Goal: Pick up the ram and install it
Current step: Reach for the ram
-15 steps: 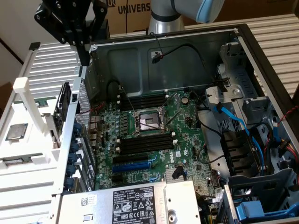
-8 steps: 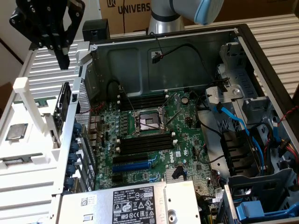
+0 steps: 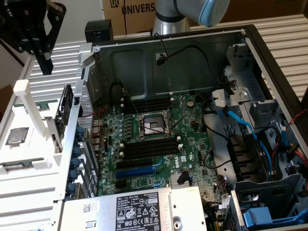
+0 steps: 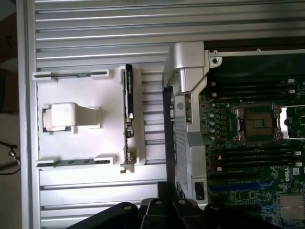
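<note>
The ram [image 3: 65, 103] is a dark strip standing on edge in a white holder [image 3: 29, 159] just outside the computer case, at the exterior view's left. In the wrist view the ram [image 4: 128, 90] shows as a thin dark bar in a slot of the white holder [image 4: 86, 117]. My gripper [image 3: 36, 33] hangs high above the holder, apart from the ram and holding nothing that I can see. Only its black body [image 4: 167, 212] shows in the wrist view. Black memory slots [image 3: 149, 149] lie on the green motherboard [image 3: 159, 139] inside the case.
The holder also carries a square silver processor chip [image 3: 16, 136]. An open processor socket [image 3: 151, 126] lies between the slot banks. The metal case wall [image 3: 79, 120] stands between the holder and the motherboard. Cables and blue drive bays [image 3: 260, 144] fill the right side. A power supply [image 3: 139, 209] sits in front.
</note>
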Controlling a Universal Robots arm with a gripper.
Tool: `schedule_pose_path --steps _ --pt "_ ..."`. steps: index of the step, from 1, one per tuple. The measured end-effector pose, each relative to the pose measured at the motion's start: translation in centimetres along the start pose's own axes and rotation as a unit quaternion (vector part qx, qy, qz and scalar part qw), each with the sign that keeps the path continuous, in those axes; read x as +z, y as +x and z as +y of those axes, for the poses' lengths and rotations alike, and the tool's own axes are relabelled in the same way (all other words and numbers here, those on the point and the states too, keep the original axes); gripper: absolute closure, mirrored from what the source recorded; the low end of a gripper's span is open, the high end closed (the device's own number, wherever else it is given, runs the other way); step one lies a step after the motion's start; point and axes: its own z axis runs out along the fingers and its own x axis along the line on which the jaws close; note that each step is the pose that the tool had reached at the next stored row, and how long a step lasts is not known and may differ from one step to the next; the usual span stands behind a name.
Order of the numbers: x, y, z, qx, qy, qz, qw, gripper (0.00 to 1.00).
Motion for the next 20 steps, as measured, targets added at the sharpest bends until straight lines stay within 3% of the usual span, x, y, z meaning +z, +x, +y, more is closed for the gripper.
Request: schedule_pose_path --steps 3,6,14,16,17,18,20 --pt "0.10 1.4 -0.10 0.000 0.0033 0.0004 1.0000 0.90" --pt "0.23 2.8 -0.21 0.000 0.0070 0.0030 1.0000 0.90" --pt "1.07 6.5 -0.51 0.000 0.0087 0.0099 0.9999 0.90" --pt "1.46 8.3 -0.66 0.000 0.0092 0.0148 0.9998 0.90" --pt "1.59 9.1 -0.72 0.001 0.0095 0.0189 0.9998 0.90" --pt "1.63 9.8 -0.71 0.001 0.0101 0.0254 0.9996 0.90" --pt "1.81 10.2 0.22 0.001 0.0113 0.0314 0.9994 0.90"
